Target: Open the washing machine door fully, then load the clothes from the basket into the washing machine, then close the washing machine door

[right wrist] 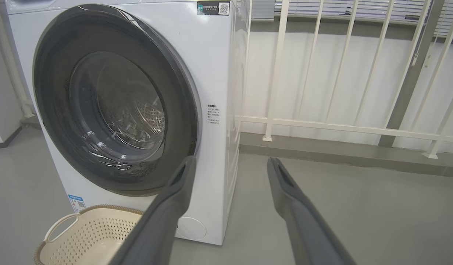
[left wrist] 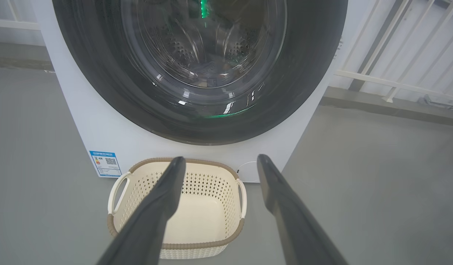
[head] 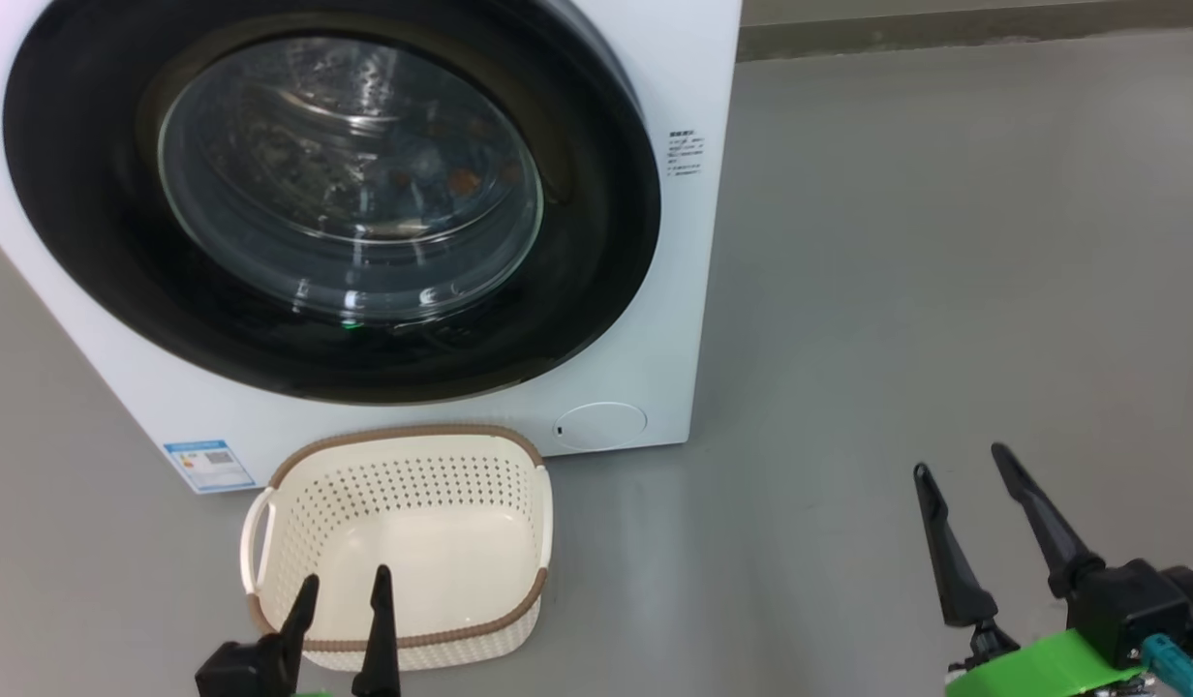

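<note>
We see the washing machine door shut against the washing machine, top cut off in the head view. Glare on its glass blurs what lies behind; orange specks show dimly. The basket sits on the floor just before the machine, bottom bare. Our left claw and right claw gape wide, empty.

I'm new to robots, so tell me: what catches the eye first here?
The big round washing machine door, shut, glossy black around a glass bowl, dominates the head view's upper left. Just below it on the grey floor stands a small cream basket, empty. At the bottom edge, the open left claw points at the basket and the open right claw stands off to the right.
</note>
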